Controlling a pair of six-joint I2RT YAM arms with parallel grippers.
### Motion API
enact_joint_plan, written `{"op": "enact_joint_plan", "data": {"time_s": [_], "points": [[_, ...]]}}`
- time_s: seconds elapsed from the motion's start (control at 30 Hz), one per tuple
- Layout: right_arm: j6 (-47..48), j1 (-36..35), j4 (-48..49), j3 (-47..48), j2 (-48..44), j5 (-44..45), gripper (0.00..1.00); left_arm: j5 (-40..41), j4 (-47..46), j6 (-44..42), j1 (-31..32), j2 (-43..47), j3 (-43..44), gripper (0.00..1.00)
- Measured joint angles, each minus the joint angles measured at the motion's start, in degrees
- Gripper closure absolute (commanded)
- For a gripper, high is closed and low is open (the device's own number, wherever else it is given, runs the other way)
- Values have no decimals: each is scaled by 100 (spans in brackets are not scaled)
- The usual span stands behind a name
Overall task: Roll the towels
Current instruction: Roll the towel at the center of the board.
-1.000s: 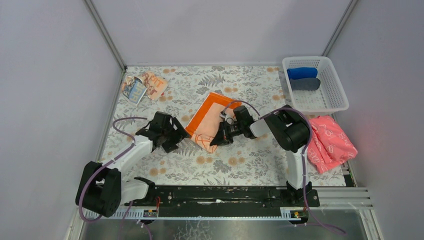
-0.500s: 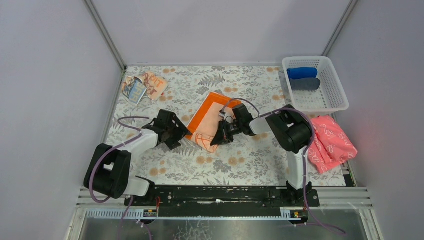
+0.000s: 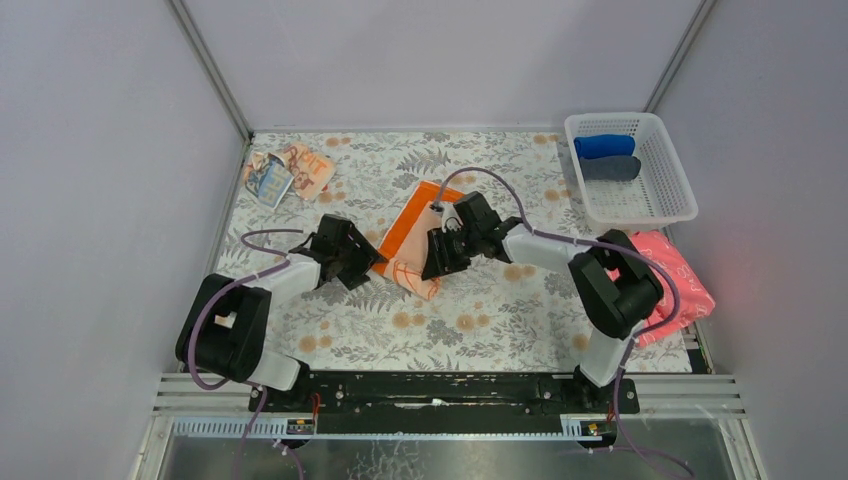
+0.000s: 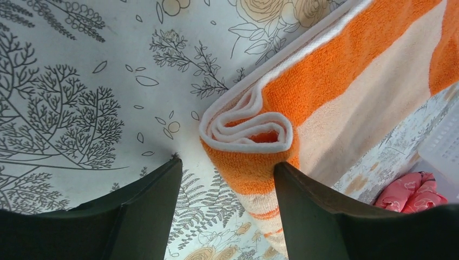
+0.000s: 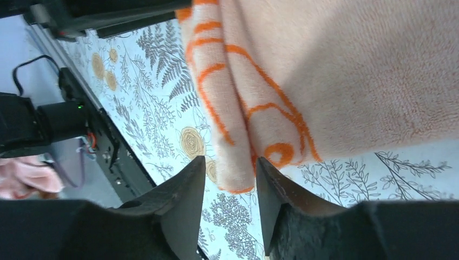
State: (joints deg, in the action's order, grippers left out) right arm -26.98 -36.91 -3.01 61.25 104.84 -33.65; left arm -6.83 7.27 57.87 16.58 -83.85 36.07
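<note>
Fuzzy terry-cloth orange-bordered towel (image 4: 335,92), smooth matt floral table cover (image 4: 81,81), white plastic lattice basket (image 3: 648,200)

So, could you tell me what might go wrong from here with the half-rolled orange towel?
1. The loose roll at the corner of the orange-bordered towel sits ungripped between the open left fingers, so it may spring open.
2. The right fingers straddle the folded edge without clamping it. That end could slip and the roll could turn out crooked.
</note>
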Motion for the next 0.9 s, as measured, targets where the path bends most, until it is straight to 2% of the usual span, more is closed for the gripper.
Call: {"op": "enact_joint_plan", "data": {"time_s": [0.1, 0.27, 0.5, 0.73, 0.9], "points": [[457, -278, -221, 42, -553, 745, 49, -33, -76, 0, -13, -17, 0, 37], [1108, -870, -240, 254, -802, 1368, 47, -44, -127, 0, -13, -37, 0, 37], [1954, -1541, -205, 479, -450, 1954, 47, -61, -129, -2, -13, -42, 0, 37], [2400, -1598, -181, 479, 140, 2476, 47, -90, -129, -4, -13, -94, 24, 37], [2612, -1615, -133, 476, 190, 2778, 45, -118, -151, -4, -13, -153, 85, 37]]}}
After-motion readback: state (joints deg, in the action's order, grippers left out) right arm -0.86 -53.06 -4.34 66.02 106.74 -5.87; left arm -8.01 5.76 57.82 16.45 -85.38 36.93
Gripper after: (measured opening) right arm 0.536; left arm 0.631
